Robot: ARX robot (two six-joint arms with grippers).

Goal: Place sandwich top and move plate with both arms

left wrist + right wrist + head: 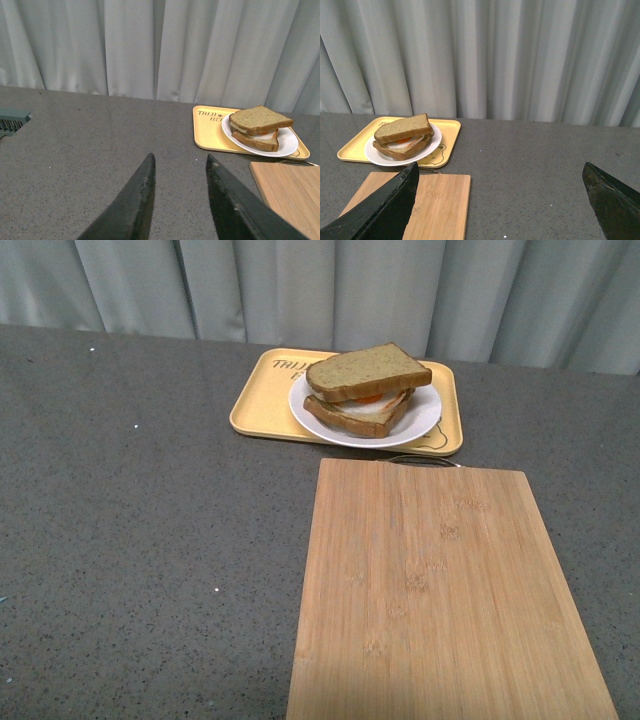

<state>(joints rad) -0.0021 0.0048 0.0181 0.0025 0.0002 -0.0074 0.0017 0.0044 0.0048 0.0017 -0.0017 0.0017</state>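
Note:
The sandwich top (368, 371), a tan-brown bread slice, lies on a lower slice with fried egg on the round white plate (425, 418). The plate rests on a yellow tray. The same sandwich top (260, 119) and plate (290, 145) show in the left wrist view, and again, sandwich top (402, 128) on plate (433, 142), in the right wrist view. My left gripper (180, 160) hangs open over bare grey table, well short of the tray. My right gripper (500, 172) is wide open, away from the plate. Neither arm appears in the front view.
The yellow bear-printed tray (262, 400) sits at the back of the grey table before a grey curtain. A bamboo cutting board (440, 590) lies just in front of the tray, reaching the near edge. A grey-green vented object (12, 121) shows at the left wrist view's edge.

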